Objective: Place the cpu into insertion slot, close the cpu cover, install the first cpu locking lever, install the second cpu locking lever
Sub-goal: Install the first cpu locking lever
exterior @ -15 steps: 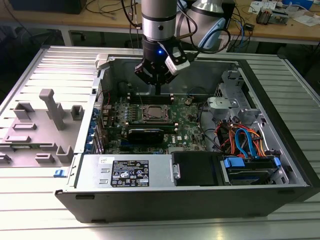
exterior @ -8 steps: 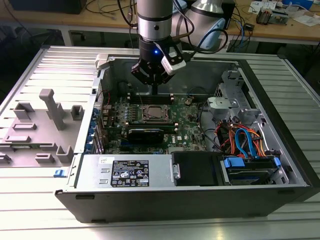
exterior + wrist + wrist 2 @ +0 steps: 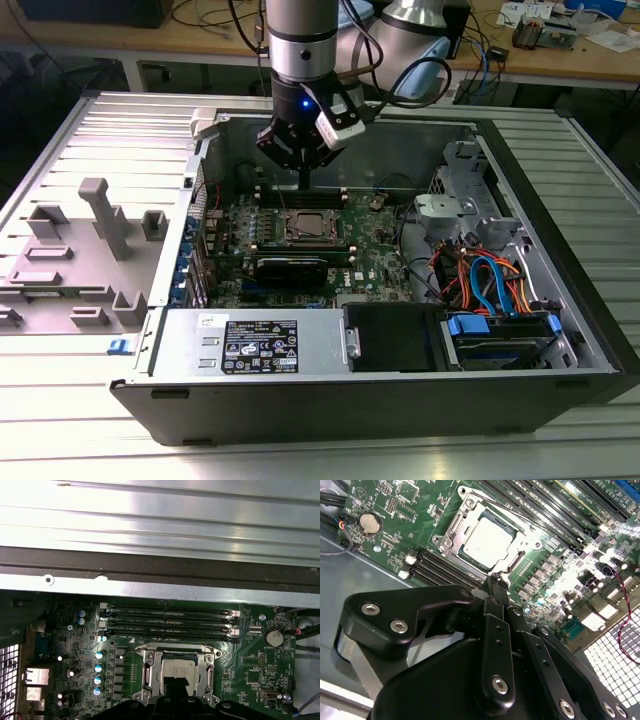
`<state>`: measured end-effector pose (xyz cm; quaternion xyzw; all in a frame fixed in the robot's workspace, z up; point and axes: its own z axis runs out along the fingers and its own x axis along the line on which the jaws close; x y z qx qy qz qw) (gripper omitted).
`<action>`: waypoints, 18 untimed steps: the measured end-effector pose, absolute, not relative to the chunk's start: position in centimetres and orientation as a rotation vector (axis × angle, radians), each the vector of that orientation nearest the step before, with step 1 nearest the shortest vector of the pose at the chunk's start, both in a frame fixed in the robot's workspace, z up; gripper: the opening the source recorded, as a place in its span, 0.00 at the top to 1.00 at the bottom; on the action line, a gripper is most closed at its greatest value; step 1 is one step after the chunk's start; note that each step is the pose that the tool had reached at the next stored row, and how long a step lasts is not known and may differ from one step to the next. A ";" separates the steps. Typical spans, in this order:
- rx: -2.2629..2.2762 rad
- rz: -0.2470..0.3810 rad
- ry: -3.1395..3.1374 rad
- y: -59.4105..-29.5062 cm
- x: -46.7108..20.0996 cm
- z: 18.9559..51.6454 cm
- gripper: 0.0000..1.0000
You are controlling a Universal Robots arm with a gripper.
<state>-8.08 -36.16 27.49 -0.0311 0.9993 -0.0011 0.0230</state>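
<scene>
In the exterior view, the black gripper hangs from the arm inside the open dark-grey computer case, just above the green circuit board. Its fingers are pressed together into one thin stem and clamp nothing.

Both wrist views show more of the board. The small flat square cpu with its dull silver-grey top lies in the square dark-framed insertion slot, near the middle of the board. The thin silvery-dark metal cpu cover lies flat around the chip. In the second wrist view, the closed fingertips stand just off the socket's edge, beside a row of long black memory slots. In the first wrist view, they overlap the chip's near edge.

A round silver coin battery sits toward one board corner. In the exterior view, a silver power supply box lines the case's near wall, with orange and blue cables at the exterior view's right. A grey plastic fixture stands outside the case.
</scene>
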 end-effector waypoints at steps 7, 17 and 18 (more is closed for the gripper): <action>-0.096 -0.003 3.094 -36.2 -8.1 27.5 0.89; -0.096 -0.003 3.094 -36.2 -8.7 27.5 0.89; -0.096 -0.003 3.094 -36.2 -8.9 27.5 0.89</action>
